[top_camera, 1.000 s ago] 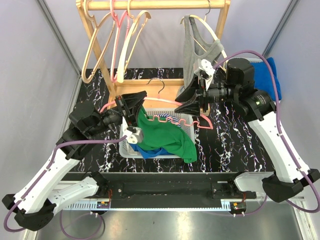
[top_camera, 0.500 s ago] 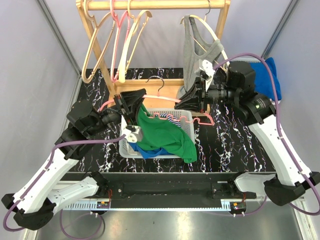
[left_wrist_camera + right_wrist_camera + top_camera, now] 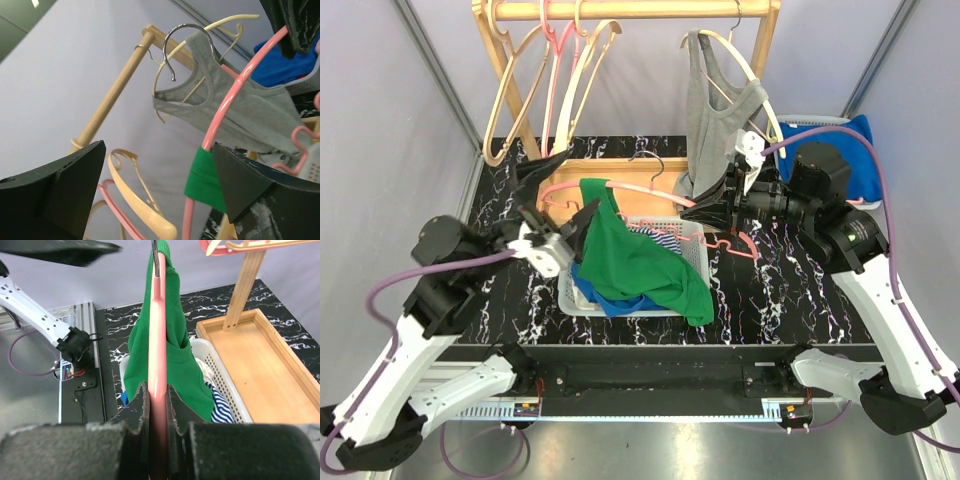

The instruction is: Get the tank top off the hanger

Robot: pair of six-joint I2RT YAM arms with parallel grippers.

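Green tank top [image 3: 640, 265] partly off, with a snag risk at the pink hanger [image 3: 158, 370].

Pinches the hanger's 3 o'clock end in the narrow jaws of the right gripper [image 3: 158, 395]; spreads the jaws of the left gripper [image 3: 565, 192] wide at 9 o'clock, holding nothing, straddling the hanger arm and the strap [image 3: 202, 177] looped over it. Finds the tank top at the middle of the counter [image 3: 770, 300], hung by that strap at 11 o'clock and draped toward 6 o'clock into the white basket [image 3: 570, 300]. Likely troubles:
- closing on plastic and cloth together, so dragging the hanger rather than freeing the strap
- pulling sideways hard enough to twist the hanger in the right grip
- catching fabric on the hanger's notches
- swinging up into the grey tank top [image 3: 710, 110] at 1 o'clock on the rack [image 3: 620, 10]
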